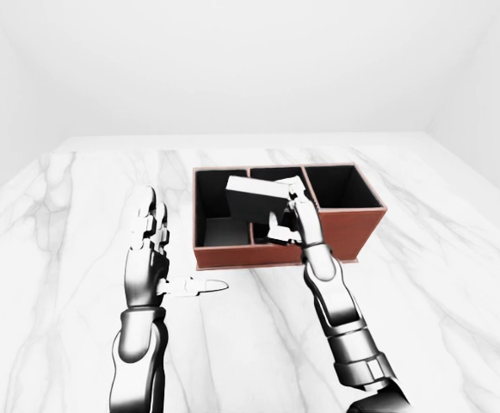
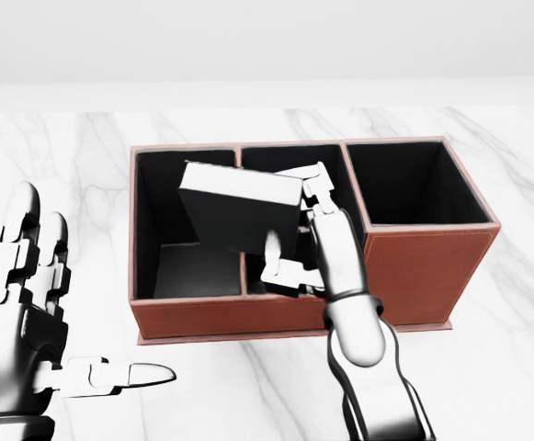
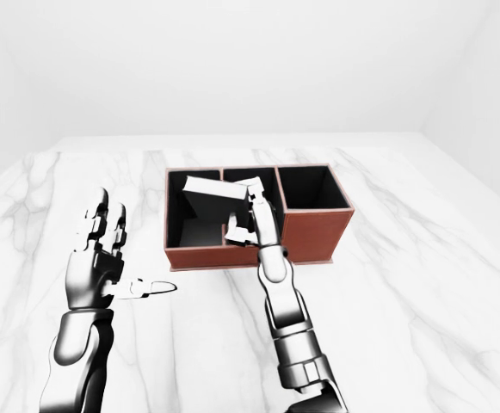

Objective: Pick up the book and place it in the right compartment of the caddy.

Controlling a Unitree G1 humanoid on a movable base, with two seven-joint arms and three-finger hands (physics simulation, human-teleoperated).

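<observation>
Plain white room, wide white marble table [image 2: 487, 386] with grey veins. On the table, a long reddish-brown leather caddy [image 2: 414, 276] with black inside, split into boxes: one on the left, two small ones in the middle, one tall one on the right [image 2: 414, 184].

Up in the air, over the left and middle boxes: the flat dark grey book [image 2: 239, 209], tipped at a slant. Pinched at its right edge by the shiny silver right hand [image 2: 305, 230], fingers closed on it. Not in any box yet. Right box still bare.

Over on the left, away from the caddy: the silver left hand [image 2: 28, 322], fingers spread, one finger poking out sideways, holding nothing.

Best way on, probably: slide the book to the right, high over the walls. Turn it so it stands up straight. Line it up with the right box, then lower slowly. Let go only once it sits well down inside. Risk of bumping the wall between the boxes if too low.
</observation>
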